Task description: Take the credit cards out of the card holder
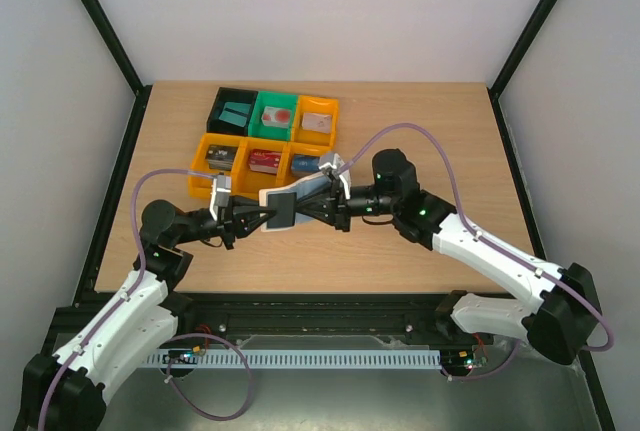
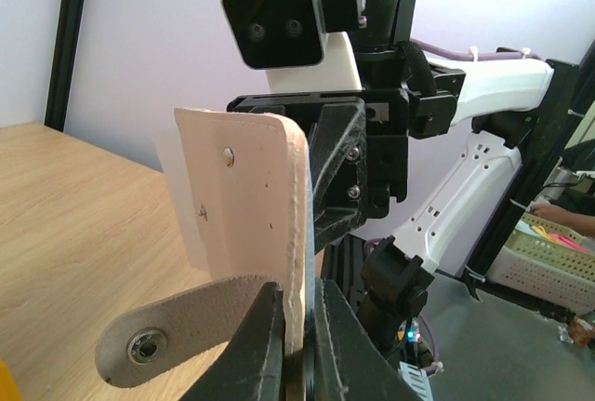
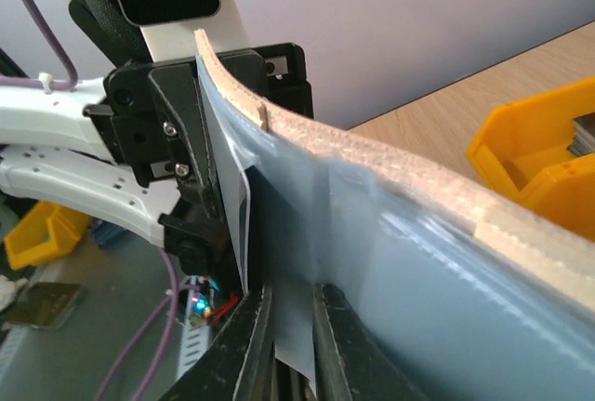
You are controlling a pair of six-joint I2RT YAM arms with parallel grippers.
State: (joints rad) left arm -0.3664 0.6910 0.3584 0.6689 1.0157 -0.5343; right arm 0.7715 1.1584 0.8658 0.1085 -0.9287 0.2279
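The left claw (image 1: 262, 217) is clenched on the card holder (image 1: 290, 196), which hangs in the air above the tabletop (image 1: 400, 141), between the two arms and in front of the bins. The right claw (image 1: 303, 210) meets the holder from the other side.

Only the left wrist view shows the holder's tan outside (image 2: 242, 196), its edge pinched between the left fingers (image 2: 265, 345), and a strap with a snap (image 2: 149, 340) hanging to the left. The right wrist view shows the grey-blue inside (image 3: 418, 261). There the right claw (image 3: 290, 327) is nearly shut on a thin pale blue sheet (image 3: 284, 261) standing at that inner face. I cannot tell whether it is a card or a pocket flap.

In the back row, the black bin (image 1: 222, 99) holds a teal card (image 1: 236, 114), the green bin (image 1: 262, 101) a red and white item (image 1: 276, 114), and the orange bin (image 1: 335, 116) a pale card (image 1: 318, 123). The front orange bins (image 1: 197, 166) hold a dark card (image 1: 221, 158), a red card (image 1: 266, 161) and a blue card (image 1: 305, 163).
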